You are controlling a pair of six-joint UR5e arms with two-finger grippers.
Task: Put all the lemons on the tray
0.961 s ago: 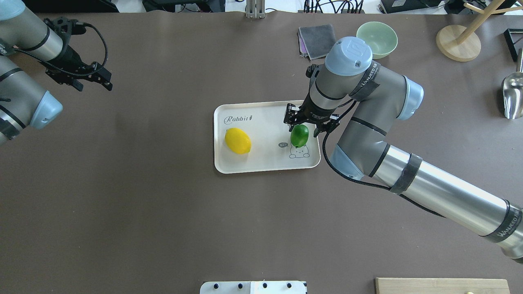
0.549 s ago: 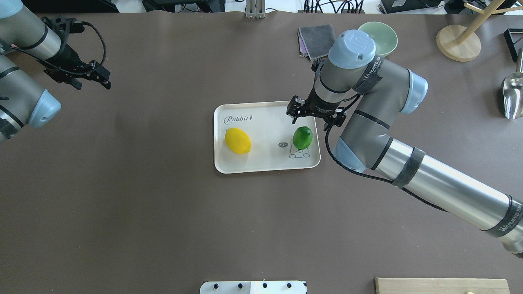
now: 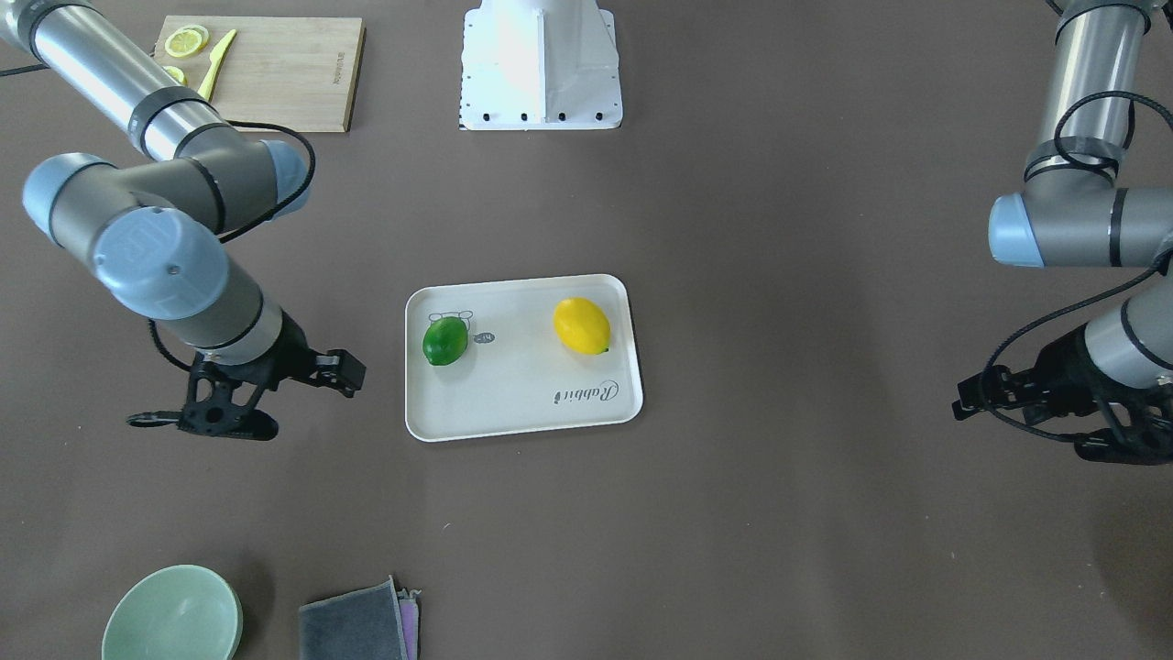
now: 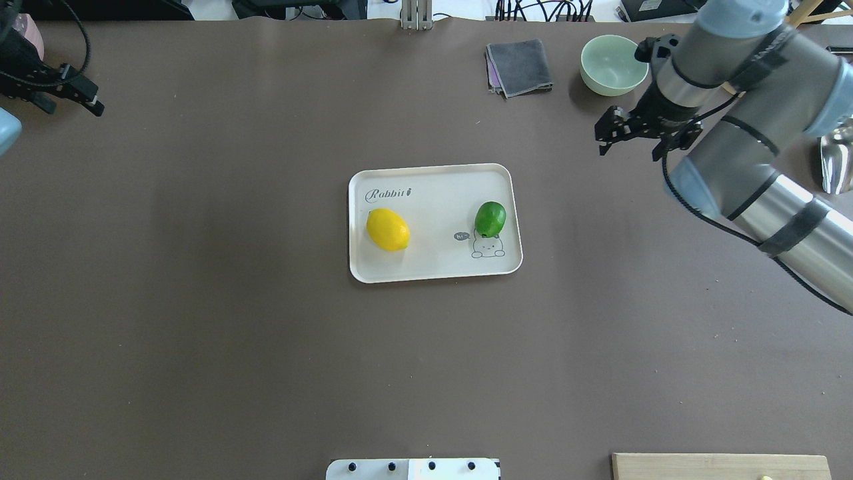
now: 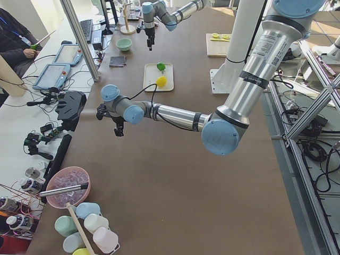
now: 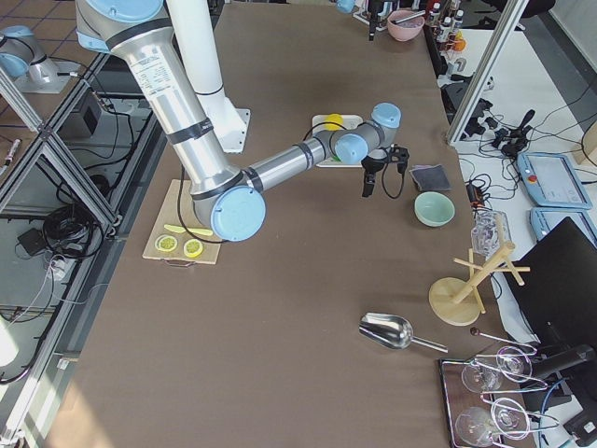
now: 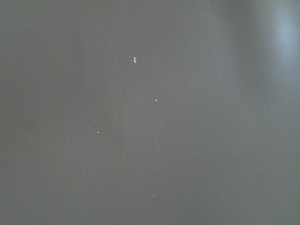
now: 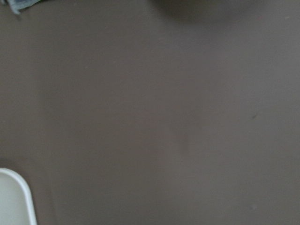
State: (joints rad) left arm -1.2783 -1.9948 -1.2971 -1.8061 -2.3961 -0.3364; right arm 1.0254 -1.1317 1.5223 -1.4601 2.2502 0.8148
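The off-white tray (image 4: pixel 433 200) lies mid-table; it also shows in the front view (image 3: pixel 522 390). The yellow lemon (image 4: pixel 388 229) lies on its left part and the green lemon (image 4: pixel 490 219) on its right part, by the cartoon drawing. Both show in the front view, yellow (image 3: pixel 582 325) and green (image 3: pixel 445 340). My right gripper (image 4: pixel 628 148) is open and empty, well right of the tray near the bowl; the front view shows it too (image 3: pixel 213 423). My left gripper (image 4: pixel 73 109) is open and empty at the far left back corner.
A pale green bowl (image 4: pixel 613 63) and a folded grey cloth (image 4: pixel 520 67) sit at the back right. A wooden stand (image 4: pixel 746 70) and a metal scoop (image 4: pixel 836 160) are at the far right. A cutting board (image 3: pixel 275 73) with lemon slices lies beside the robot's base.
My right gripper has left the green lemon on the tray and moved away to the back right, near the bowl. My left arm has drawn back further to the left.
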